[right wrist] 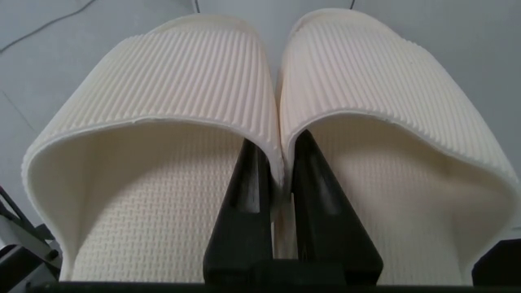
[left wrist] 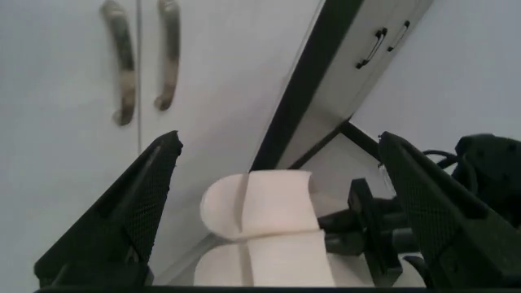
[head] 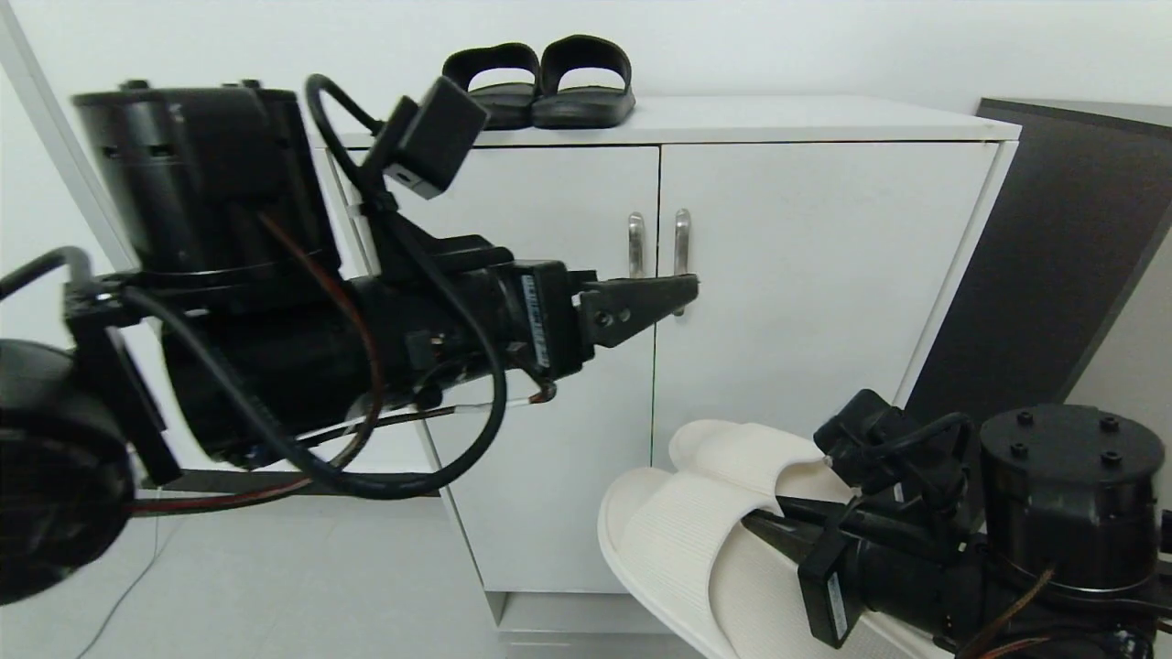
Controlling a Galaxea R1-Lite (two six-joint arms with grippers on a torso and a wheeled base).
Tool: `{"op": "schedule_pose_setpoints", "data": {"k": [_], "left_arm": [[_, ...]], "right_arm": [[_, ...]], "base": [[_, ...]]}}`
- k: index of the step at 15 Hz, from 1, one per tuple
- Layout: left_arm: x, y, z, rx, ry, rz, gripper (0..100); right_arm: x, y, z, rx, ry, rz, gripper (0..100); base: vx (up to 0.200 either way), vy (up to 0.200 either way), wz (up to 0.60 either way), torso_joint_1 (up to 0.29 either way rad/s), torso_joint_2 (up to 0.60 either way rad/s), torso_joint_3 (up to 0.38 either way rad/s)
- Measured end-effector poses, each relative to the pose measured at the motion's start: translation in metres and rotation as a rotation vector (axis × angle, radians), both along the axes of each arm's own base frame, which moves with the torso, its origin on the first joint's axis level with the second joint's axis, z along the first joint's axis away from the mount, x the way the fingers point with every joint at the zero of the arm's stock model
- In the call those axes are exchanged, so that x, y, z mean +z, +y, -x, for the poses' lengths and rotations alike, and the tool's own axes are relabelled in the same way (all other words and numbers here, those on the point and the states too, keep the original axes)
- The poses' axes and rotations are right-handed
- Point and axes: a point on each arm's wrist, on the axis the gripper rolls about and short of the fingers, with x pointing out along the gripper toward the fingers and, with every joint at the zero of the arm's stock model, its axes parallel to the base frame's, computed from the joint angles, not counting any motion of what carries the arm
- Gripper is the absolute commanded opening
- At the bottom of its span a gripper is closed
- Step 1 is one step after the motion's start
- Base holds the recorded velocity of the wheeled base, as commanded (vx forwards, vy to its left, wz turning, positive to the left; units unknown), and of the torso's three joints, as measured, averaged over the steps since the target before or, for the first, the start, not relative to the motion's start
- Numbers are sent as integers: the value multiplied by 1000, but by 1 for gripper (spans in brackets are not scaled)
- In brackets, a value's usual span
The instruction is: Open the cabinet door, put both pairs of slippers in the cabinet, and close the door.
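Hanging at mid-frame in the head view, the left claw (head: pixel 682 291) is just in front of the right-hand handle (head: pixel 681 240) of the white cabinet (head: pixel 806 275); I cannot tell if they touch. Both doors are shut. A pair of black slippers (head: pixel 540 82) sits on the cabinet top, upper centre. At lower right, the right claw (head: pixel 765 523) carries the white slippers (head: pixel 668 540).

From the left wrist, that claw's fingers (left wrist: pixel 122 220) are spread wide, with the two handles beyond them.

From the right wrist, the fingers (right wrist: pixel 244 212) are pressed together, pinching the white slippers' adjoining inner walls.
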Motion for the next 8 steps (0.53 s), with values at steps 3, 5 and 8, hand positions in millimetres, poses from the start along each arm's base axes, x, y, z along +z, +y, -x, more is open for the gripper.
{"op": "schedule_pose_setpoints", "data": {"k": [3, 5, 8], "left_arm": [[0, -26, -20, -51, 0, 3, 100], [-2, -36, -29, -112, 12, 3, 100], [-5, -43, -37, -168, 45, 18, 100]], "right_arm": [[-3, 1, -1, 5, 1, 17, 0], [-4, 1, -1, 7, 4, 21, 0], [-5, 1, 0, 34, 13, 15, 0]], "base": [[0, 0, 0, 0, 0, 0], [0, 0, 0, 0, 0, 0], [0, 0, 0, 0, 0, 0]]}}
